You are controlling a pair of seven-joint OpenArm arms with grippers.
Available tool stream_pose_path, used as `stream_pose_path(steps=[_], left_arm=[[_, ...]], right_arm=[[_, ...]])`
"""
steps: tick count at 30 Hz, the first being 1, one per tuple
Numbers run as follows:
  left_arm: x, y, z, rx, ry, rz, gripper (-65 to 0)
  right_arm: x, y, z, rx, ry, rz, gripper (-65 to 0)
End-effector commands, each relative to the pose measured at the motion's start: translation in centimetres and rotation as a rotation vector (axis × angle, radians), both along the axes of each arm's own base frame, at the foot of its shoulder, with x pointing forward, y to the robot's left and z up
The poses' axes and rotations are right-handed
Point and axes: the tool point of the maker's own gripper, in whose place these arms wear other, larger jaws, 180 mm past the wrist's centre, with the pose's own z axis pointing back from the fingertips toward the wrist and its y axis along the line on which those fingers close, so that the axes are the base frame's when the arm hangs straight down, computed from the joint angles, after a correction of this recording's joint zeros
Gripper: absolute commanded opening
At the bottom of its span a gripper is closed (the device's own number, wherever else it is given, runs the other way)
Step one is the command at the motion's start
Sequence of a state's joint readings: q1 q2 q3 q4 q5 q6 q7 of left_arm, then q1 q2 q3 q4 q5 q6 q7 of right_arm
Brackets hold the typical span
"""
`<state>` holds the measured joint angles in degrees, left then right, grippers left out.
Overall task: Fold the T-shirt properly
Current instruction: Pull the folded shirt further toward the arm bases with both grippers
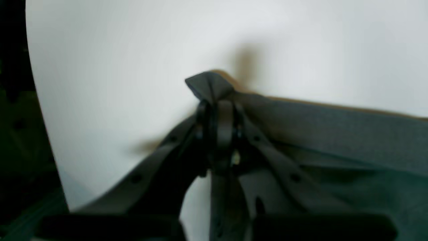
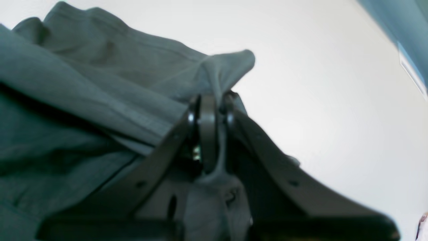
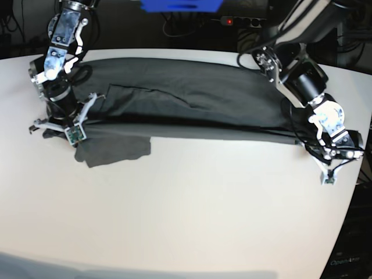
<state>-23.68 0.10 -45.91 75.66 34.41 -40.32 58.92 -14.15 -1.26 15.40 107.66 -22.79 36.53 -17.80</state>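
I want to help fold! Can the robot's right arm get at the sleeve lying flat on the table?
Probably yes: the dark grey cotton T-shirt sleeve lies close beside the right gripper, nothing between, though that gripper is shut on cloth.

no legible text, labels, brands, numbers or signs in any view

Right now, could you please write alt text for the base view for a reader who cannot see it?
A dark grey T-shirt lies stretched across a white table, pinched at each end by a robot gripper: the right gripper at the picture's left, the left gripper at its right.
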Motion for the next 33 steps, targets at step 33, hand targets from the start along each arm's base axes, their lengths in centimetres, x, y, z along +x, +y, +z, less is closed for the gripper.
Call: stream_pose_path(steps=[33], left_arm=[[-1.6,-0.3,3.4,0.003,-0.064,0.04,-61.9]], right_arm=[[-3.9,0.1,-0.5,0.028,-0.037,0.045,-64.6]])
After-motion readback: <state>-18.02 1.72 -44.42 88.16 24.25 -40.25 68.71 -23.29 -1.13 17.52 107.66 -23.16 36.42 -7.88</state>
